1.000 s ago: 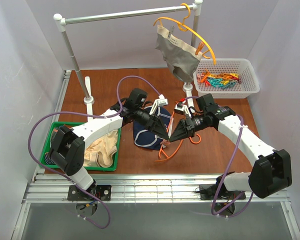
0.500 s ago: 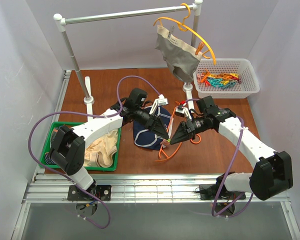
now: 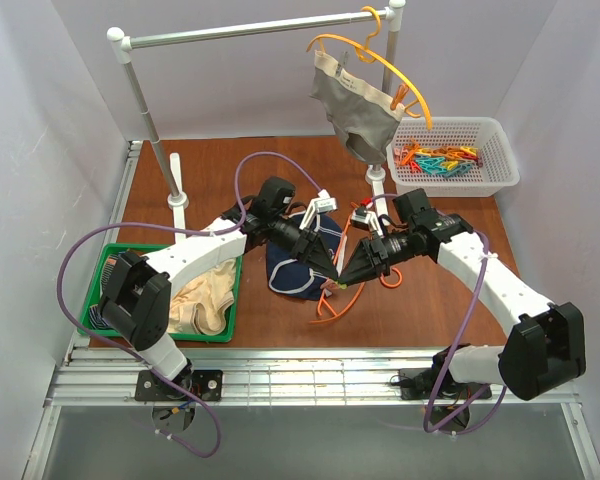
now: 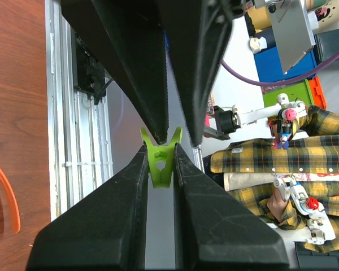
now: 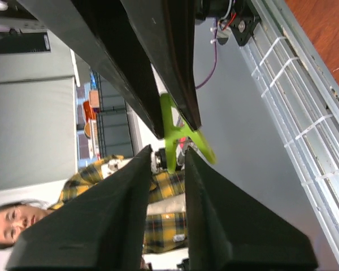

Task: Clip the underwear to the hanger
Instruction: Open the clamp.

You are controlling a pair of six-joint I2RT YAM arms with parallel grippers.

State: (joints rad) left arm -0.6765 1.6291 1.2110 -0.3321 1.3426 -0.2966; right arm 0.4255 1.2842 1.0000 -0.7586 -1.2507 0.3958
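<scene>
Top external view: nearest, the hanger [image 3: 327, 300] lies on the table [image 3: 430, 310], with the underwear [image 3: 292, 268] just beyond it, leftward. Above them, the left fingers [image 4: 124, 197] pinch a green clip [image 4: 160, 164]; the right fingers [image 5: 118, 197] stand narrowly apart at its other end (grip unclear).
</scene>
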